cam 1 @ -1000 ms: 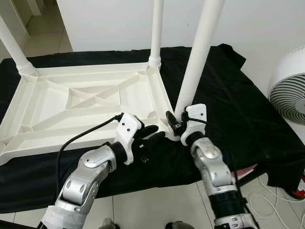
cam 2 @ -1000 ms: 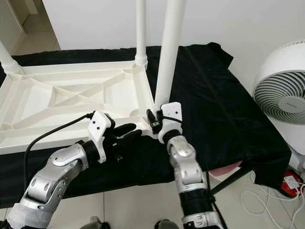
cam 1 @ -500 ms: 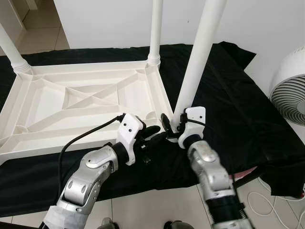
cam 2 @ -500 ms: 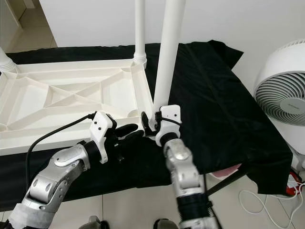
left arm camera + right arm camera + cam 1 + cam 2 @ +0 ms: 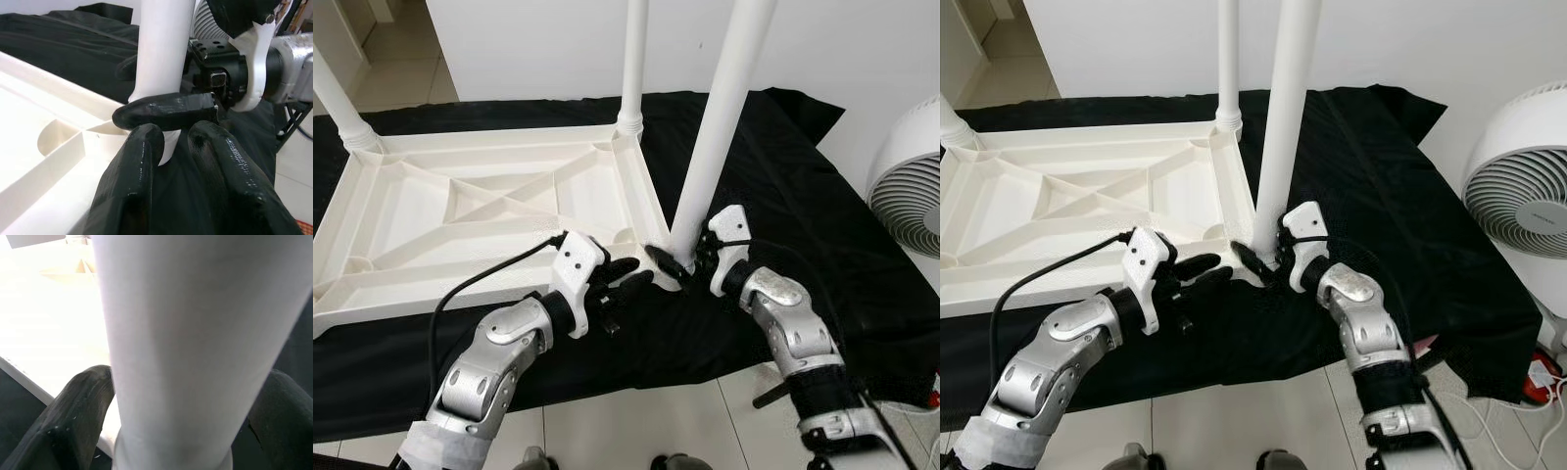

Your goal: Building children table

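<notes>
A white wall (image 5: 538, 49) backs a low worktop draped in black cloth (image 5: 803, 225), with tiled floor (image 5: 636, 421) in front and a white fan (image 5: 911, 176) off to the robot's right. On the cloth lies the children's table top (image 5: 489, 211), upside down with its ribbed underside showing; legs stand at the far left corner (image 5: 337, 103) and the far right corner (image 5: 634, 59), and the near-right leg (image 5: 720, 117) rises from its corner socket nearest the robot. The step in hand looks like seating or twisting this leg home. The right gripper (image 5: 1268, 257) is wrapped around the leg's base, one finger on each side, grasping it just above the socket. The left gripper (image 5: 625, 279) rests just beside that corner with its fingers (image 5: 142, 161) close together and nothing between them, seemingly bracing the frame. The near-left corner socket (image 5: 357, 264) appears empty, so I judge the build roughly three quarters done. The next move likely calls for a firm turn or downward press while the frame is kept from sliding on the cloth. The head views give the whole layout and the count of legs; the right wrist view shows the leg close up between that gripper's two fingers (image 5: 73, 416), and the left wrist view shows one right finger (image 5: 166, 110) lying across the leg's foot.
</notes>
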Controlling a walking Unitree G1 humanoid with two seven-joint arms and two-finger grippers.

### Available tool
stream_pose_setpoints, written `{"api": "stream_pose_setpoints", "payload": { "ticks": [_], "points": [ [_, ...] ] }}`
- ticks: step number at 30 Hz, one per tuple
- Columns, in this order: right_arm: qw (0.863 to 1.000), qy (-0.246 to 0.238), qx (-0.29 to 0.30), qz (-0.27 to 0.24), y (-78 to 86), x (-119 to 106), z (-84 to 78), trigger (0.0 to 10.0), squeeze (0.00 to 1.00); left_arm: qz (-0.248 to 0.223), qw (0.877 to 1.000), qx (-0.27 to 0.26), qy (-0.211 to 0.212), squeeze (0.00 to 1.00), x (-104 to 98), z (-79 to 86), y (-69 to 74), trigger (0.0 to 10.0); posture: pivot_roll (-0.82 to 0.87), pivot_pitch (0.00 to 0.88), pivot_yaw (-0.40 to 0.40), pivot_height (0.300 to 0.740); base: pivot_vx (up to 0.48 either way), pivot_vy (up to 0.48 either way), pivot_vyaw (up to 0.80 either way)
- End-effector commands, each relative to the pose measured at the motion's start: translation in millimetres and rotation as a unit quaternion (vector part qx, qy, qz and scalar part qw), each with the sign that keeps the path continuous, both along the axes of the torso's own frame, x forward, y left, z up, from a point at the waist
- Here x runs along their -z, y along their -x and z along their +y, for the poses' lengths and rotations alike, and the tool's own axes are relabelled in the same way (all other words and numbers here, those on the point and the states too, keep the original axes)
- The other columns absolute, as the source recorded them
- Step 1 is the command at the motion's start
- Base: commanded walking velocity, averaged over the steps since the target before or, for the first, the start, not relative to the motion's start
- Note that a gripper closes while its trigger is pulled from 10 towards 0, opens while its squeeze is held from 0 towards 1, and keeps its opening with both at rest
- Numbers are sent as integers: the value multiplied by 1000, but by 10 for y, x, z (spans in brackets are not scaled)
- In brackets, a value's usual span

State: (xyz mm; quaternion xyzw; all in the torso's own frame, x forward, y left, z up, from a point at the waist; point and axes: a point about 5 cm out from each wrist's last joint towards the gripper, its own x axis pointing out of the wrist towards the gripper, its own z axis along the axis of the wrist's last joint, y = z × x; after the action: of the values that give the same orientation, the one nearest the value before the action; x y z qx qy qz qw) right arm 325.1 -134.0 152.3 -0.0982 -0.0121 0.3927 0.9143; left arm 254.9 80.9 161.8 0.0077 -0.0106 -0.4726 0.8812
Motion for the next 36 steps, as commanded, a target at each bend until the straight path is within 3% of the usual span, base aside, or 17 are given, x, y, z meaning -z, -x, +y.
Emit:
{"api": "stream_pose_setpoints", "payload": {
  "ticks": [1, 3, 4, 16, 17, 21, 23, 28, 29, 32, 34, 36],
  "points": [
    [999, 31, -42, 2, -42, 40, 12, 980, 0, 2, 1000, 16, -4, 0, 6, -31, 42, 10000, -36, 64, 9, 740, 0, 0, 0],
    [998, 34, -48, 1, -58, 40, 12, 980, 0, 2, 1000, 15, -4, 0, 5, -31, 40, 10000, -36, 64, 9, 740, 0, 0, 0],
    [998, 34, -59, 5, -78, 35, 11, 0, 0, 0, 1000, 12, -3, 0, -9, -24, 29, 10000, -28, 67, 7, 740, 0, 0, 0],
    [997, 23, -71, 14, -79, 88, 0, 0, 0, 1, 1000, 5, -2, 0, -14, 3, 41, 10000, -22, 67, 4, 740, 0, 0, 0],
    [999, 16, -47, 21, -78, 115, -5, 10000, 0, 2, 1000, 5, -1, 0, -13, 0, 43, 10000, -26, 71, 4, 740, 0, 0, 0],
    [999, 5, -20, 26, -79, 145, 1, 10000, 0, 3, 1000, 7, -1, 0, -13, -3, 43, 10000, -30, 78, 8, 740, 0, 0, 0],
    [999, -16, 34, 27, -60, 178, 35, 10000, 0, 5, 1000, 9, -2, 0, -9, -4, 44, 10000, -36, 81, 14, 740, 0, 0, 0],
    [996, -50, 64, 21, -14, 170, 89, 10000, 0, 6, 1000, 12, -2, 0, -6, -7, 44, 10000, -41, 79, 17, 740, 0, 0, 0],
    [993, -67, 98, 17, 23, 157, 147, 10000, 0, 7, 1000, 18, -1, 0, -3, -28, 46, 10000, -47, 73, 19, 740, 0, 0, 0],
    [990, -80, 117, 18, 38, 149, 171, 10000, 0, 7, 1000, 22, -1, 0, -3, -36, 48, 10000, -47, 73, 19, 740, 0, 0, 0],
    [977, -105, 187, 15, 50, 125, 211, 10000, 0, 8, 1000, 26, -2, 0, -3, -44, 46, 10000, -54, 69, 22, 740, 0, 0, 0],
    [977, -105, 187, 15, 50, 125, 211, 10000, 0, 8, 1000, 26, -2, 0, -3, -44, 46, 10000, -54, 69, 22, 740, 0, 0, 0]
  ]
}}
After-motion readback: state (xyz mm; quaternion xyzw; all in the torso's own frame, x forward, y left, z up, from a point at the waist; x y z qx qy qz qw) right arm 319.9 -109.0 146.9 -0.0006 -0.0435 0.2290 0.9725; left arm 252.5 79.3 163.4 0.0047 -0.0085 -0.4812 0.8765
